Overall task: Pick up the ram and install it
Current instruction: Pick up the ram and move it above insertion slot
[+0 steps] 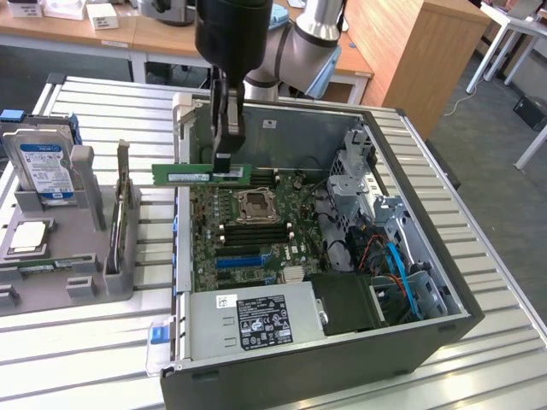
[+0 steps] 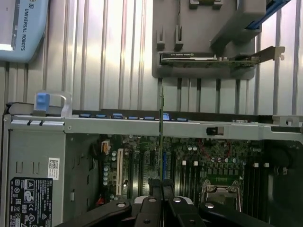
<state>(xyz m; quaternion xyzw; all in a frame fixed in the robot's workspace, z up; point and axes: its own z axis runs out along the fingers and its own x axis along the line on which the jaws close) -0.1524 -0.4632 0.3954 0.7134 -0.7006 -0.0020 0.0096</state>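
The ram (image 1: 201,174), a long thin green stick with a pale label, hangs level above the far left edge of the open computer case (image 1: 427,282). My gripper (image 1: 224,165) is shut on its right end from above. Below it lies the motherboard (image 1: 248,235), with its dark memory slots beside the processor socket (image 1: 255,205). In the wrist view the ram (image 2: 162,137) is seen edge-on as a thin line running from my gripper (image 2: 162,188) out over the motherboard (image 2: 189,161) and the case wall (image 2: 142,124).
A grey parts tray (image 1: 77,273) stands at the exterior view's left with a hard drive (image 1: 43,166), a square silver processor chip (image 1: 30,237) and an upright card (image 1: 124,205). The power supply (image 1: 256,320) fills the case's near end. Drive cages and cables (image 1: 385,248) line its right side.
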